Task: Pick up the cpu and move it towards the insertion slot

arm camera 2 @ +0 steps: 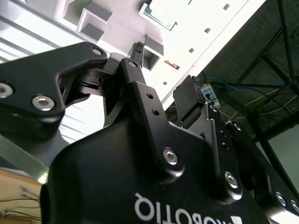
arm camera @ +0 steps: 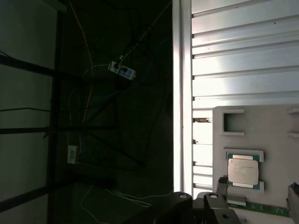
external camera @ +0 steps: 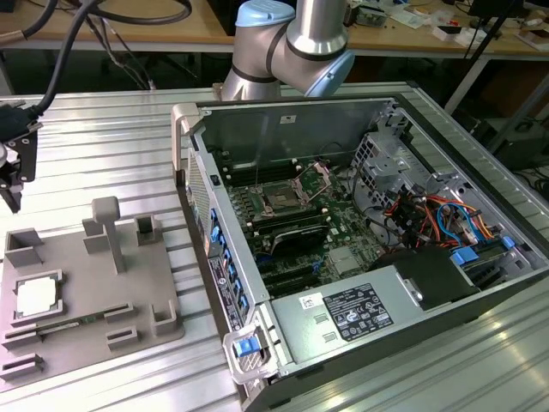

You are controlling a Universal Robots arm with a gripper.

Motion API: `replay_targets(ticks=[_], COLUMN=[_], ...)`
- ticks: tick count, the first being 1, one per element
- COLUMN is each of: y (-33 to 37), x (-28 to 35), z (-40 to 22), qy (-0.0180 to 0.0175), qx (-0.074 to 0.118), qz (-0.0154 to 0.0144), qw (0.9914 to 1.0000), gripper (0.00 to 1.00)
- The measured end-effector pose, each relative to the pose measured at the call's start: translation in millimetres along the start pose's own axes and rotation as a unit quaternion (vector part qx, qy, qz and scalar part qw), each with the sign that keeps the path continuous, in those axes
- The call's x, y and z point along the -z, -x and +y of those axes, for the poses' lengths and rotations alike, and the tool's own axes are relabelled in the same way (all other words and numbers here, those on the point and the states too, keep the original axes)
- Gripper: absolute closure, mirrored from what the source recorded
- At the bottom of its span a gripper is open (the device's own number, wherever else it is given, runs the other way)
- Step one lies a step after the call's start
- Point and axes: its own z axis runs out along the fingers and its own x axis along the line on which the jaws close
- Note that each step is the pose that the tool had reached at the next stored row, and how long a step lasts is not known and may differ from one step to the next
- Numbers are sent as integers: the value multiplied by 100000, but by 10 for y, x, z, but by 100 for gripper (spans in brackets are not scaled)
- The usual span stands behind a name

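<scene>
Closest to the lens in the second wrist view, my gripper (arm camera 2: pixel 163 72) is showing its black body and its two fingers (arm camera 2: pixel 139 49); the fingers are standing about half open, and nothing is sitting in the gap between them, so I am carrying nothing; in the exterior view I am hanging at that view's far left, over the ribbed metal table (external camera: pixel 103 146) and close to the far end of the grey tray (external camera: pixel 86 283), though I cannot tell whether I am hovering over the tray itself or over the table just past it; the cpu (external camera: pixel 36 296) is lying flat in a square recess of that tray, pale top facing up, near my fingers but apart from them and not touching; in the first wrist view it is resting in its green-rimmed seat, close to the dark edge of my own body; the insertion slot (external camera: pixel 281 199) is sitting on the green board inside the open computer case (external camera: pixel 283 120), well apart from both the chip and me, toward the exterior view's right.
</scene>
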Motion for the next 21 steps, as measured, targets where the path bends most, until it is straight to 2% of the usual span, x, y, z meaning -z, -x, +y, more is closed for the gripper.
replay_targets(ticks=[10,15,19,21], y=[0,0,0,-1], x=[-38,-55,-67,-72], z=[-8,-13,-26,-31], qy=[68,743,1757,1979], qx=[-5,-10,-14,-21], qz=[52,163,158,152], qw=[100000,99997,99984,99980], gripper=[45,45,45,45])
